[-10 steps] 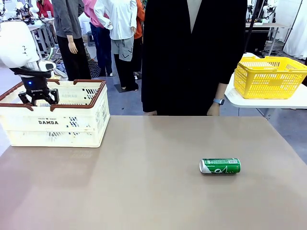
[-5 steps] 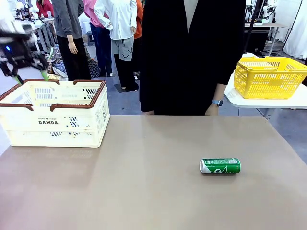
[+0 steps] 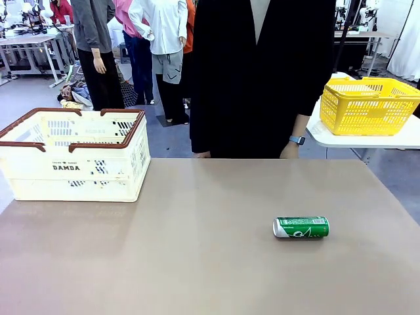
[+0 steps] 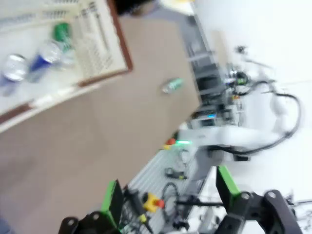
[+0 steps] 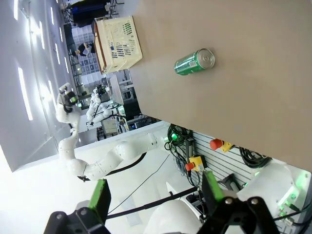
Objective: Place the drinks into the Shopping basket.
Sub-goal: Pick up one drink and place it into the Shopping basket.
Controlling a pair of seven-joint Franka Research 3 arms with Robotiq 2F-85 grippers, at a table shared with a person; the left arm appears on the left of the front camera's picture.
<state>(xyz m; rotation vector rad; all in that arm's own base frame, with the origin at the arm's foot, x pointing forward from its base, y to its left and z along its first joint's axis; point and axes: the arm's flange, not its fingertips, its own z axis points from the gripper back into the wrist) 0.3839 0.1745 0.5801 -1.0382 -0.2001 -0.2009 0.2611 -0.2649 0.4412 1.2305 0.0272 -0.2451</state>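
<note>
In the basket [image 3: 72, 154] a blue can [image 4: 41, 61]; on the desk [image 3: 197, 275] a green can [image 3: 301, 227].
The basket sits at the front view's left, with the blue can blurred in the left wrist view's upper left. The green can lies sideways, lower right of centre. The left end effector [image 4: 168, 178] and right end effector [image 5: 155, 178] are released and empty.

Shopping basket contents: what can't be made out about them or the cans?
- Front view: the cream-white slotted plastic basket with brown rim hides its inside behind its near wall.
- Left wrist view: motion blur; blue-and-silver can shapes and a green blob lie inside, count and lettering unreadable.
- Right wrist view: the slim green can has lettering too small to read.
</note>
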